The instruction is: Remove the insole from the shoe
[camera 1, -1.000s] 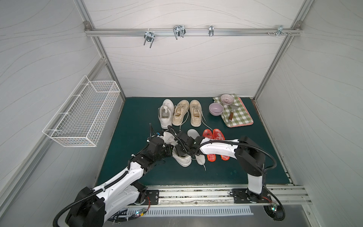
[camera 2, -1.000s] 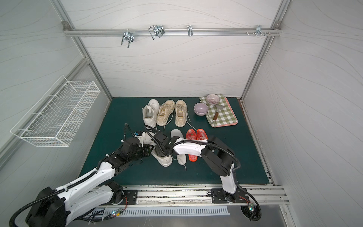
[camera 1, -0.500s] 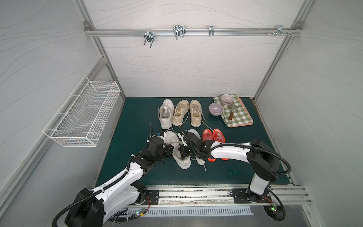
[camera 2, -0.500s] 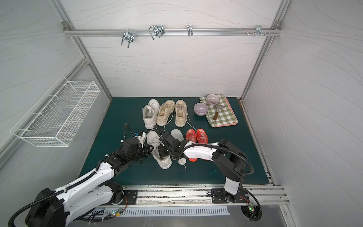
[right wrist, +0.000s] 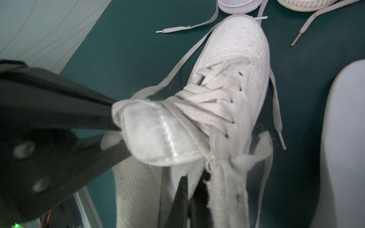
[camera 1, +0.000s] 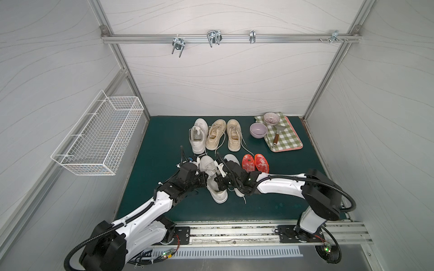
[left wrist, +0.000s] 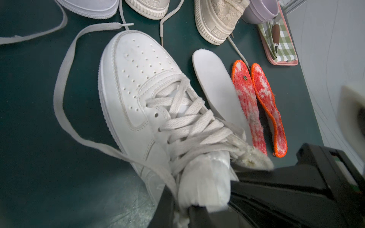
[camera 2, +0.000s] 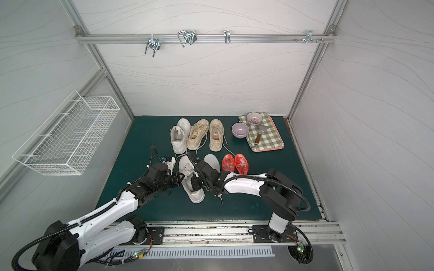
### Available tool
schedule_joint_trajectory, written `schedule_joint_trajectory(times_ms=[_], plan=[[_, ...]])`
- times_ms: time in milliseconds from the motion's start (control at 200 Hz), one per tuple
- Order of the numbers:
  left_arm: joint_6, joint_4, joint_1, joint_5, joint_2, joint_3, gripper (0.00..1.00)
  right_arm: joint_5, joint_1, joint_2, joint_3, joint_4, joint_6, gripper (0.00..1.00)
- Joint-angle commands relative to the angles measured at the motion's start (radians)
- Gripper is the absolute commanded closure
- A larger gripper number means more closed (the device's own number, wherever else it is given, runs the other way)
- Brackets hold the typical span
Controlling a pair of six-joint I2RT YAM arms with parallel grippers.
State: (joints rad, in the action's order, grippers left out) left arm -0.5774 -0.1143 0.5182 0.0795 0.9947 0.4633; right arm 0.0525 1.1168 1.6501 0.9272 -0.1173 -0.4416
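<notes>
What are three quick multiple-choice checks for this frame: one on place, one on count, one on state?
1. Where does the loose white insole lie?
A. in the wire basket
B. on the mat, between the front white shoe and the orange insoles
C. on the checked cloth

2. How many shoes stand in the back row?
A. one
B. five
C. three

3. What is the left gripper doing?
A. shut on the front white shoe's tongue
B. open above the mat
C. holding a bowl

Key:
1 B, the left wrist view shows it flat on the mat beside that shoe.
2 C, both top views show one white and two beige.
3 A, the right wrist view shows its fingers pinching the tongue.
</notes>
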Motion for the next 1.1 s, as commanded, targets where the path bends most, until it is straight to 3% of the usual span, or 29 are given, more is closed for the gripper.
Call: schedule_joint_trajectory(times_ms=[0, 455, 1095], plan=[[0.003, -0.087, -0.033, -0.153, 0.043, 0.009, 1.00, -0.016, 0.058, -0.136, -0.022, -0.074, 0.095, 1.00], [0.021, -0.104, -0.032, -0.139, 0.113, 0.046, 1.00, -0.019, 0.099, -0.329, -0.174, -0.248, 0.160, 1.00], [0.028, -0.116, -0.032, -0.143, 0.121, 0.052, 1.00, 0.011, 0.101, -0.571, -0.239, -0.161, 0.159, 1.00]])
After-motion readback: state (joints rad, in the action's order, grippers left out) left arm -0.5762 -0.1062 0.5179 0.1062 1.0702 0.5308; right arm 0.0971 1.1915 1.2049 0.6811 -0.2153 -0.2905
